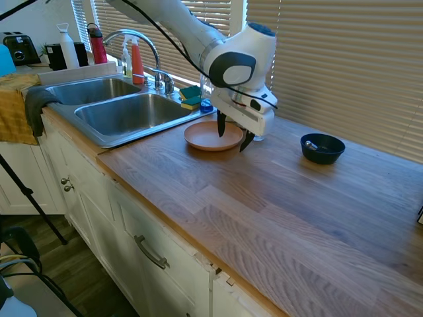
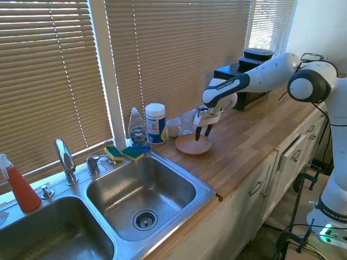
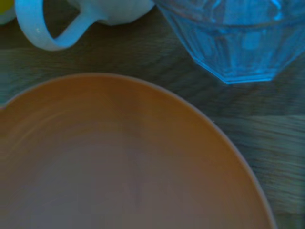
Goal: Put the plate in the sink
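The terracotta-orange plate [image 1: 211, 137] [image 2: 193, 144] [image 3: 124, 162] lies flat on the wooden counter, just right of the sink's rim. The stainless double-basin sink [image 1: 125, 112] [image 2: 138, 189] with its curved chrome faucet [image 1: 135, 39] sits at the counter's left end. My gripper [image 1: 232, 133] [image 2: 203, 131] hangs open right over the plate's far edge, one dark finger [image 1: 221, 123] inside the rim and the other outside it. Nothing is between the fingers.
A dark blue bowl [image 1: 322, 148] stands on the counter to the right. Behind the plate are a clear glass [image 3: 238, 38], a white mug [image 2: 173, 127] [image 3: 71, 24], a dish soap bottle [image 2: 138, 130], a white canister [image 2: 155, 123] and sponges [image 1: 191, 98].
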`<state>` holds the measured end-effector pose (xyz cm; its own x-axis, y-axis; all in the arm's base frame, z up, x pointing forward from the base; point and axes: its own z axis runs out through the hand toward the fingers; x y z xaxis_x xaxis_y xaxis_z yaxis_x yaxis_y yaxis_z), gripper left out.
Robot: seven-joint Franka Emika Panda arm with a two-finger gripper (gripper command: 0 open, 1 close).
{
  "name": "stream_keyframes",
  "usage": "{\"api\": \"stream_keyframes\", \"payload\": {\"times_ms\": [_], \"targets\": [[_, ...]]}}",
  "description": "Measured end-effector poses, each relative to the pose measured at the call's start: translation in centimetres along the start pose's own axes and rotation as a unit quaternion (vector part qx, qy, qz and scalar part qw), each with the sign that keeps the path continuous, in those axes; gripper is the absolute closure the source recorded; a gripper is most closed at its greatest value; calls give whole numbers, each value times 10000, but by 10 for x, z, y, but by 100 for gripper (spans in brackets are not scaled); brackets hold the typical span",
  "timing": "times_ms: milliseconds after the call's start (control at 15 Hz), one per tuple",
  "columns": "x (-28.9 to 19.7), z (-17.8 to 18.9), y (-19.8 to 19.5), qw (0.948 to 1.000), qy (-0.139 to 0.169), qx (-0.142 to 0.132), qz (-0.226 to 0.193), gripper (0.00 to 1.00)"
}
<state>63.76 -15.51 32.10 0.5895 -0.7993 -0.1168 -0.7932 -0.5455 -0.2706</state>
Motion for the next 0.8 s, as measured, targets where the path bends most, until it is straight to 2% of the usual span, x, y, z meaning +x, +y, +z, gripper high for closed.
{"api": "stream_keyframes", "payload": {"times_ms": [800], "targets": [[5,3,15,9992,-377,28,-120,100]]}}
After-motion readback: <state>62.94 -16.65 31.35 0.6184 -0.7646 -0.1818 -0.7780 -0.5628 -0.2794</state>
